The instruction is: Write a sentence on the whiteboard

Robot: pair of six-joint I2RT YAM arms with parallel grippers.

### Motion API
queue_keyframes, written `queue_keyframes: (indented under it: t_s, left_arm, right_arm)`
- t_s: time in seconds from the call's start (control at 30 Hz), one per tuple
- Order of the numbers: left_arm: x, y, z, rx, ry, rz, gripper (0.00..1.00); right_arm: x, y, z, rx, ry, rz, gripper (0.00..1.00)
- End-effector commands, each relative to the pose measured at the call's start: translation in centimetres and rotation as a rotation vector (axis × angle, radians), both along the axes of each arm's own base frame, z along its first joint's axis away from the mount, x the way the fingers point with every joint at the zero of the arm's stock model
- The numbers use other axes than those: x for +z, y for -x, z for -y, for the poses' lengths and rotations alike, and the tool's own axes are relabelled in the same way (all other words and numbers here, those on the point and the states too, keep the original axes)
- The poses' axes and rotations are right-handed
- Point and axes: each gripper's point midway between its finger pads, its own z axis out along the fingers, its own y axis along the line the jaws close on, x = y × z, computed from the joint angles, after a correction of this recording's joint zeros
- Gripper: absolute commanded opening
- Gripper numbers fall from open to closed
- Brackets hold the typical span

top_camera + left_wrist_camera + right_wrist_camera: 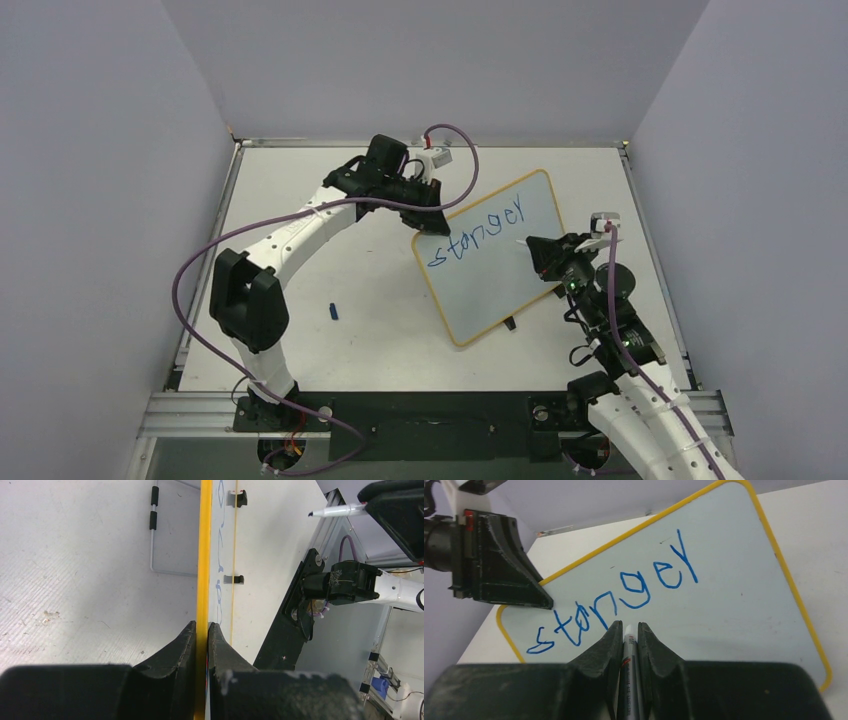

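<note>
The whiteboard (500, 285), yellow-framed, stands tilted on the table at centre right. The sentence (478, 232) is one blue line reading "stanger"; no other words show. My left gripper (425, 218) is shut on the board's upper left corner; in the left wrist view (201, 627) its jaws clamp the yellow frame (203, 555). My right gripper (542, 256) is shut on a white marker (629, 650) in front of the board (734, 605), below the word (624, 592). The marker (337, 511) tip is off the board's face.
A small blue marker cap (335, 311) lies on the table left of the board. The board's two black feet (240, 499) rest on the table. Grey walls close in the left, back and right sides. A metal rail (440, 410) runs along the near edge.
</note>
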Motion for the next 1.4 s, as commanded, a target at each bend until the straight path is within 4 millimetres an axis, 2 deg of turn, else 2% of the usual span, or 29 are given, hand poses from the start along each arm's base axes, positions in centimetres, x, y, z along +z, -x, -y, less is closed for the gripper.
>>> queue_keyframes:
  t_s: [0.0,0.1,0.3,0.77,0.87,1.37]
  left_arm:
    - [2.2,-2.0,-1.2,0.062,-0.015,0.160,0.00]
    - [2.1,-2.0,-1.2,0.065,-0.013,0.162,0.00]
    - [1.8,-1.9,-1.3,0.069,-0.014,0.157,0.00]
    - [1.9,-1.7,-1.4,0.070,-0.008,0.157,0.00]
    - [1.9,-1.7,-1.3,0.072,-0.006,0.155,0.00]
    - [2.1,-1.6,-1.4,0.074,-0.001,0.160,0.00]
  right_arm:
    - [2.1,1.2,-2.0,0.106,-0.063,0.105,0.00]
    - [1.4,1.8,-2.9,0.145,-0.070,0.100,0.00]
    - [1.3,3.1,-4.3,0.180,-0.056,0.123,0.00]
    - [0.8,4.3,-5.6,0.201,-0.065,0.131,0.00]
    - [0.9,4.7,-6.5,0.223,-0.059,0.126,0.00]
    - [-0.6,6.5,-9.8,0.264,0.073,0.112,0.00]
